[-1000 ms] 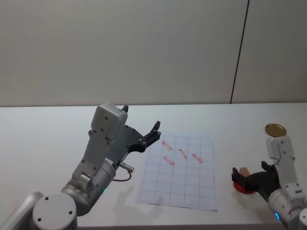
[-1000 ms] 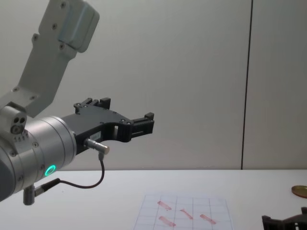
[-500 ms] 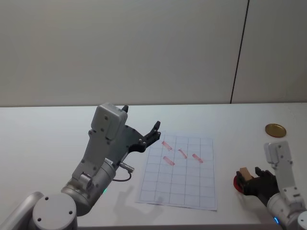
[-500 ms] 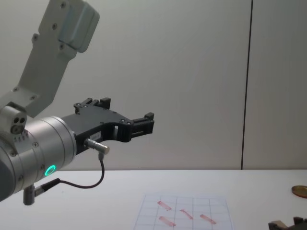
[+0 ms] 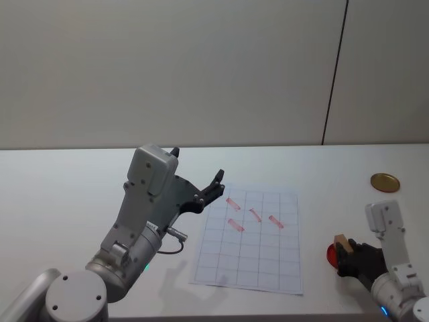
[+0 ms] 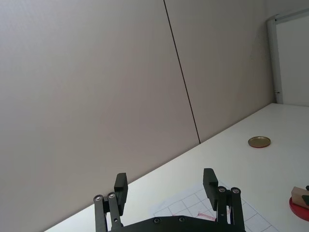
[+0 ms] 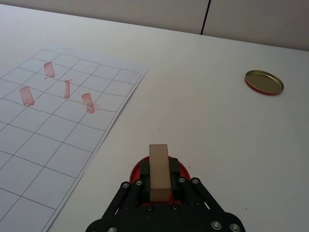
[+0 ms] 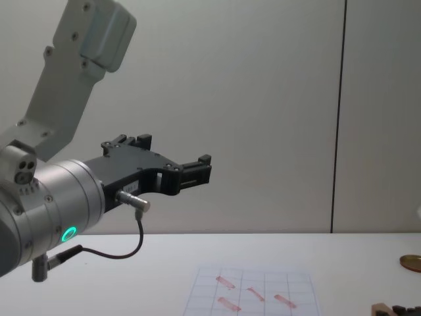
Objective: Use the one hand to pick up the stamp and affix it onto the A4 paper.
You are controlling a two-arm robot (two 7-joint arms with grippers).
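The stamp (image 7: 159, 166), a small tan wooden block, stands upright on a round red ink pad (image 7: 137, 169) to the right of the A4 paper (image 7: 43, 135). My right gripper (image 7: 159, 182) is shut on the stamp, one black finger on each side. In the head view the stamp (image 5: 341, 241) and right gripper (image 5: 344, 253) sit at the table's front right, beside the A4 paper (image 5: 251, 251) with its reddish marks. My left gripper (image 5: 198, 166) hangs open and empty, raised above the table left of the paper.
A round golden lid (image 5: 385, 181) lies at the table's far right, beyond the ink pad (image 5: 331, 254). A plain wall stands behind the table. A cable loops under the left wrist (image 8: 131, 243).
My right gripper has slid in around the stamp and closed from open to shut on it. The left arm has not moved.
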